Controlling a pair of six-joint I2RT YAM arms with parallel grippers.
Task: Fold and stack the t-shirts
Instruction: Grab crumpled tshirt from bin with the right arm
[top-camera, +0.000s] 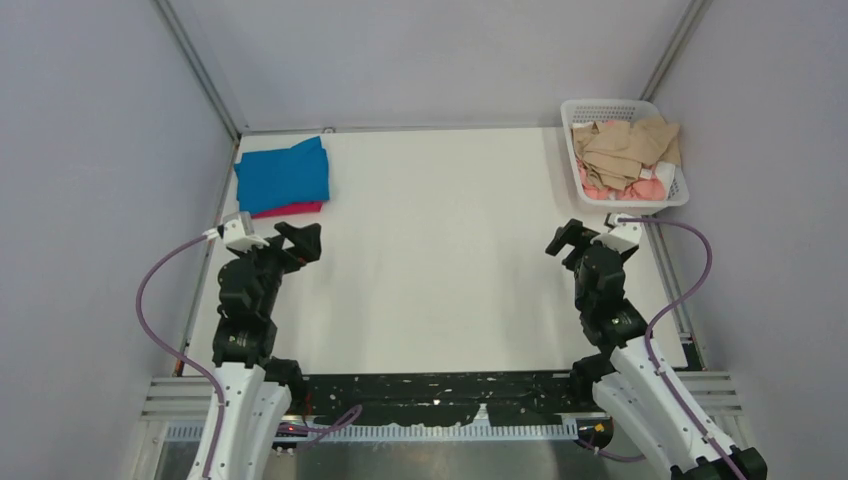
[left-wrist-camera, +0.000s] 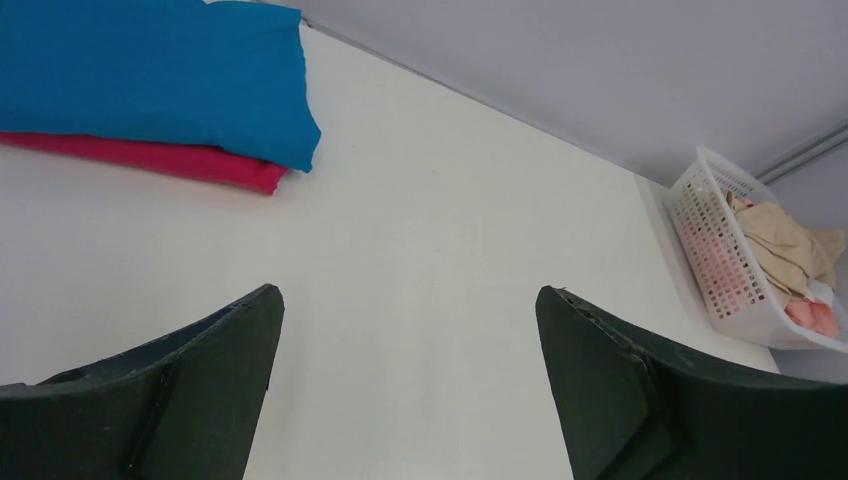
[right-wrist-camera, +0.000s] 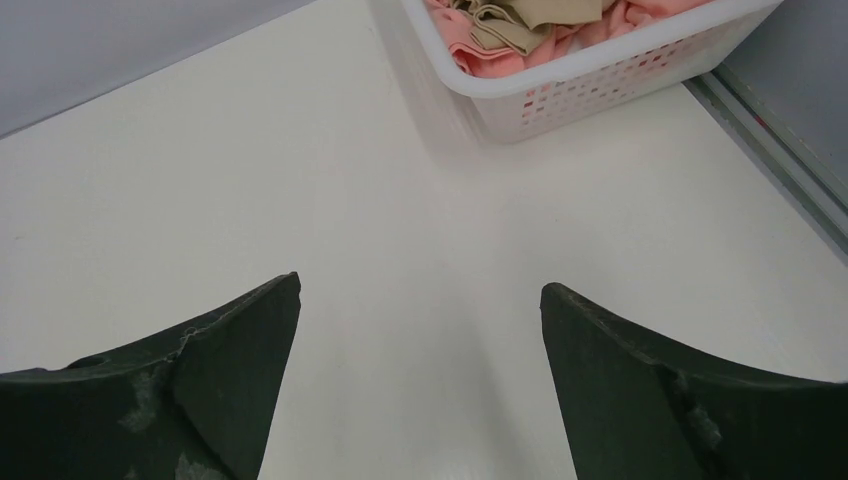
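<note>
So, which step?
Halfway, I'd say: blue shirt (top-camera: 283, 174) folded on magenta shirt (top-camera: 290, 209), far left; tan shirt (top-camera: 625, 150) and pink shirt (top-camera: 645, 187) crumpled in the basket (top-camera: 610, 106), far right
Grippers?
Left gripper (left-wrist-camera: 410, 300) and right gripper (right-wrist-camera: 420, 290) both wide, empty, above the table (top-camera: 440, 260). Next likely: right reaches into basket, pinches tan shirt

Fingers (right-wrist-camera: 200, 380) spread wide over the table (right-wrist-camera: 300, 180); beyond, a basket (right-wrist-camera: 600, 90) holds crumpled t-shirts (right-wrist-camera: 480, 55), salmon and tan.
</note>
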